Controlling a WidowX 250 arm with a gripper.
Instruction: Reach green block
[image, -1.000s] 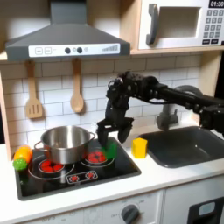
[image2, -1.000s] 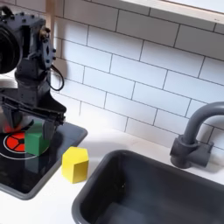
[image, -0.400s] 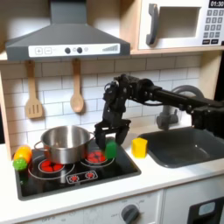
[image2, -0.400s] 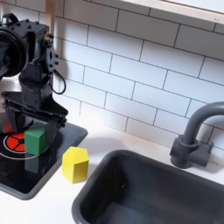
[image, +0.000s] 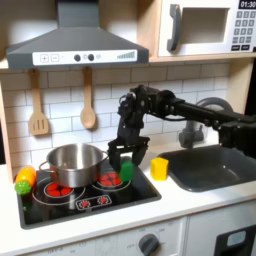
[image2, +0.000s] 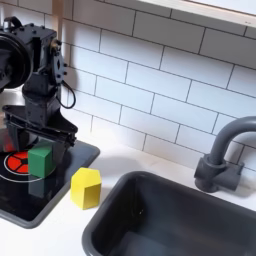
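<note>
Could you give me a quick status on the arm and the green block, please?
End effector open, low over stovetop. Green block between its fingers, ungripped. Yellow block beside, clear.

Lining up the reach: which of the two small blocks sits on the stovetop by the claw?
The green block, on the black stovetop at the claw. The yellow block stands off it on the white counter.

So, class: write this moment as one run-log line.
gripper: open, fingers straddling green block | green block: on stovetop, not lifted | yellow block: on counter beside stovetop, untouched | steel pot: on burner
</note>
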